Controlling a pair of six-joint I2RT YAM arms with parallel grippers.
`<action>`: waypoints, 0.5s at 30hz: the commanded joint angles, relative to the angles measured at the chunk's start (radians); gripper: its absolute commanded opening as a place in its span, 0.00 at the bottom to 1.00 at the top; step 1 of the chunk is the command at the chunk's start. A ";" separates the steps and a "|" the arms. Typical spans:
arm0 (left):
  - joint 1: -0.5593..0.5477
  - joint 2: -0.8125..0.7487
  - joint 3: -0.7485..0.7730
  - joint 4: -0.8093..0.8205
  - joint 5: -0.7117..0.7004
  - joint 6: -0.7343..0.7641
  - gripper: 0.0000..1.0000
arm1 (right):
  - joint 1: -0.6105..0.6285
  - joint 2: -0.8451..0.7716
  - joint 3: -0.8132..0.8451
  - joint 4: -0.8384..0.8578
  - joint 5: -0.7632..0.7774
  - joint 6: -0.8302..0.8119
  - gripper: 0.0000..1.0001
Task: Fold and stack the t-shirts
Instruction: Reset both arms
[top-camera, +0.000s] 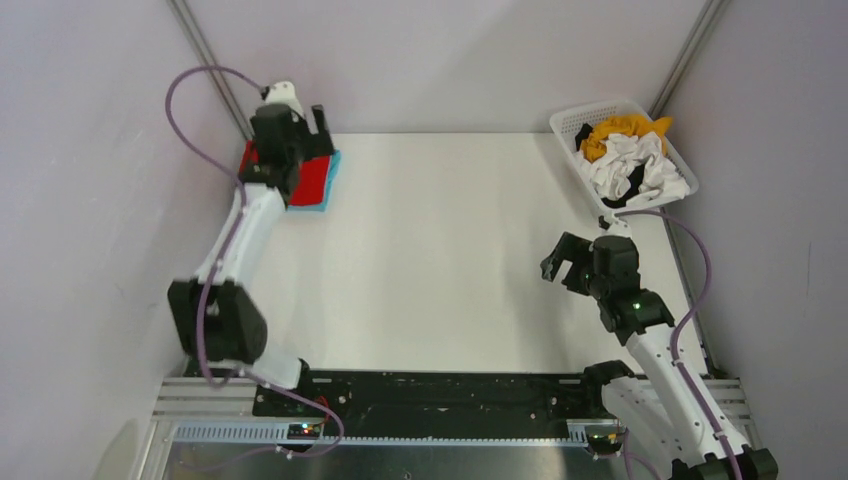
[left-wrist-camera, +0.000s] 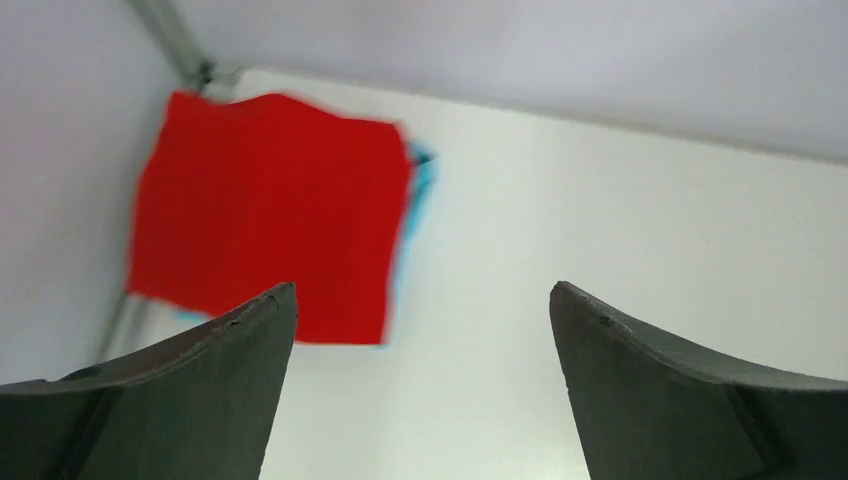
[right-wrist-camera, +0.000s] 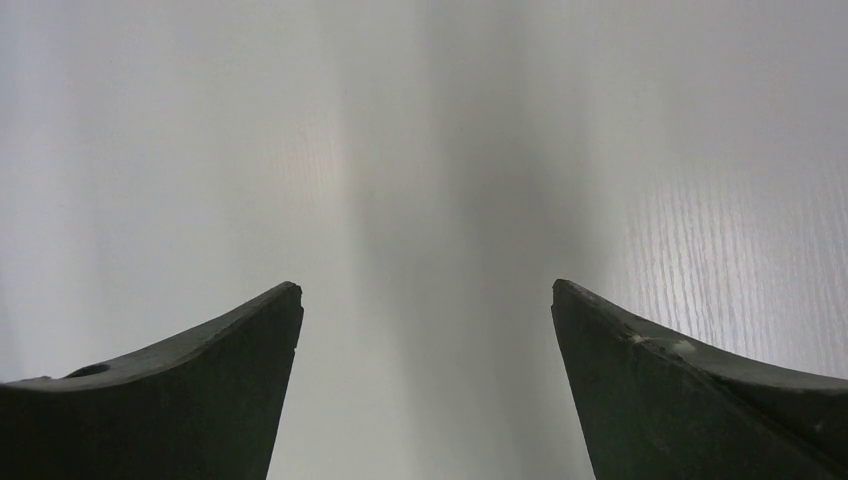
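Although a folded red t-shirt (left-wrist-camera: 265, 215) lies squarely on a turquoise t-shirt (left-wrist-camera: 421, 172) in the far left corner of the table (top-camera: 450, 250), the job looks under half done; an orange shirt (top-camera: 622, 130), a white shirt (top-camera: 645, 165) and a black shirt (top-camera: 630, 194) sit crumpled in the basket (top-camera: 572, 122) at far right; the left gripper (left-wrist-camera: 423, 300) and the right gripper (right-wrist-camera: 427, 300) both gape wide, holding nothing.

Two white-and-black arms trailing purple cables

The left arm (top-camera: 245, 225) and the right arm (top-camera: 660, 355) share one build: smooth white tubular links set between chunky black joint housings, each with a thin purple cable (top-camera: 208, 69) looping alongside. A small green light (top-camera: 634, 303) glows on the right arm's black wrist block. The left hand (left-wrist-camera: 423, 300) and the right hand (right-wrist-camera: 427, 300) each carry two dark grey, wedge-shaped fingers (right-wrist-camera: 200, 390) with matte, faintly scuffed faces.
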 joint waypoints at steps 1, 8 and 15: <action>-0.132 -0.294 -0.341 0.218 0.004 -0.213 1.00 | 0.021 -0.040 0.023 -0.059 0.013 0.024 0.99; -0.428 -0.693 -0.844 0.312 -0.130 -0.371 1.00 | 0.055 -0.086 -0.019 -0.050 0.046 0.056 0.99; -0.596 -1.032 -1.090 0.185 -0.226 -0.441 1.00 | 0.082 -0.168 -0.099 -0.015 0.182 0.126 1.00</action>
